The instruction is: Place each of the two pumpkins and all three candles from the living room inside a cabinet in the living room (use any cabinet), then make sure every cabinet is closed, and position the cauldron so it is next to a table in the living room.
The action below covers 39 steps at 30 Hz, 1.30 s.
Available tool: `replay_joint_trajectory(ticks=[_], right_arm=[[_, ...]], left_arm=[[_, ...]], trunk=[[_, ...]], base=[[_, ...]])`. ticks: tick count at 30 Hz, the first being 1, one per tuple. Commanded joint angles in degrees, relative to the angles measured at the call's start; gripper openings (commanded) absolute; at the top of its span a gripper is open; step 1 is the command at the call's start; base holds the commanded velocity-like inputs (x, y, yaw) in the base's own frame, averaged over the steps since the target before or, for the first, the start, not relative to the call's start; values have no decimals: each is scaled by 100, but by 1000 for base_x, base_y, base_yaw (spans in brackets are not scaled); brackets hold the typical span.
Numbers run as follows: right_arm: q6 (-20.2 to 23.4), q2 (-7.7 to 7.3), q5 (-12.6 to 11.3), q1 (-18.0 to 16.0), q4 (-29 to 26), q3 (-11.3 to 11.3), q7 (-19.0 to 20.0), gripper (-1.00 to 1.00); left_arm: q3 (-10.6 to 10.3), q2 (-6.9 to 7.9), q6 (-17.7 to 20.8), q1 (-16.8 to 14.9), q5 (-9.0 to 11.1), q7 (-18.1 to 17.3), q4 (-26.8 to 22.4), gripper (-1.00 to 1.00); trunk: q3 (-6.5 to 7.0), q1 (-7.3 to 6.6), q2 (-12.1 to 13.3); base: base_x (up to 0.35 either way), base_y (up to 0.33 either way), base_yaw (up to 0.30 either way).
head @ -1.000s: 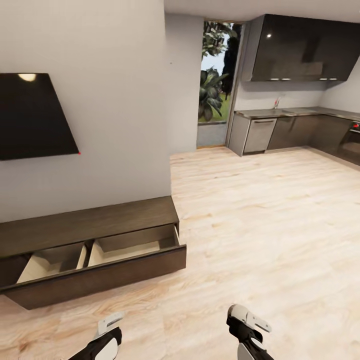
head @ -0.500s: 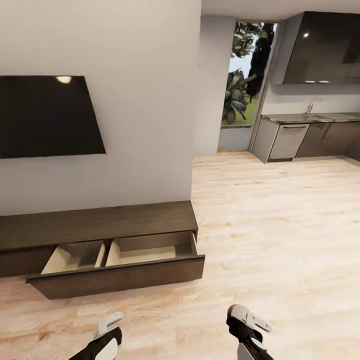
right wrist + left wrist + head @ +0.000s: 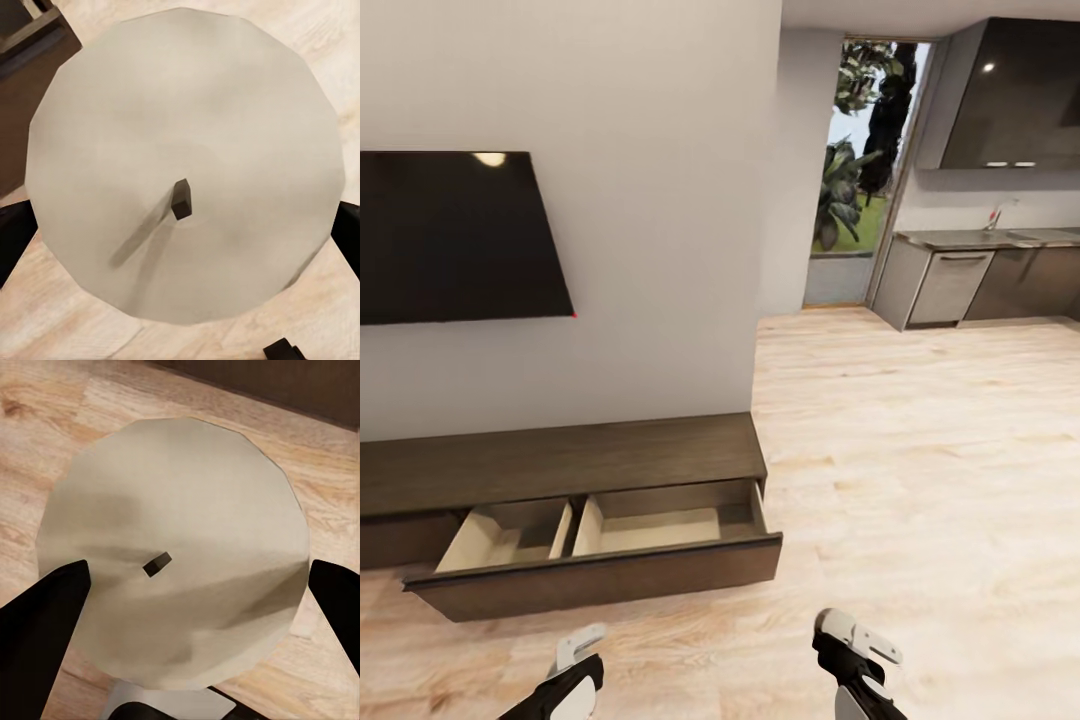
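cabinet [image 3: 560, 462]: dk-brown wood grain, top & front panels
drawer [image 3: 600, 530]: pale beige inside, dk-brown front
TV [image 3: 455, 235]: black, glossy; tiny red dot at lower rt corner
wall [image 3: 660, 200]: plain light grey-white
floor [image 3: 920, 480]: light blond wood, streaky plank grain
kitchen cupboards [image 3: 1010, 100]: glossy black/charcoal
kitchen units [image 3: 950, 285]: grey fronts, dk-grey top
doorway plants [image 3: 850, 180]: dk green, bit of pale sky
left gripper [image 3: 575, 650]: white tip, black body
right gripper [image 3: 855, 640]: white tip, black body
left candle [image 3: 176, 562]: off-white/cream disc, shaded grey-beige, small black wick; black fingers [image 3: 41, 622] either side
right candle [image 3: 184, 169]: same cream, dk wick w/ soft grey shadow
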Motion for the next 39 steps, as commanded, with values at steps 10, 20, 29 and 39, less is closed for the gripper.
replay_joint_trajectory(ticks=[10,20,29,39], right_arm=[[-40,-4,-53,-3,-6,45,-28,-100],[-38,-4,-53,-6,-10,45,-23,-100],[-36,-4,-45,-5,-19,63,-28,-100],[-36,-4,-47,-7,-19,63,-23,-100]], left_arm=[[-44,3,3,-3,27,36,-8,-100],[-44,6,3,-3,29,36,-8,-100],[-44,6,3,-3,27,35,-8,-100],[-44,6,3,-3,27,36,-8,-100]], trunk=[[-8,4,-7],[-8,4,-7],[-8,4,-7],[-8,4,-7]], base=[[131,72,0],[154,208,0],[25,227,39],[0,28,204]])
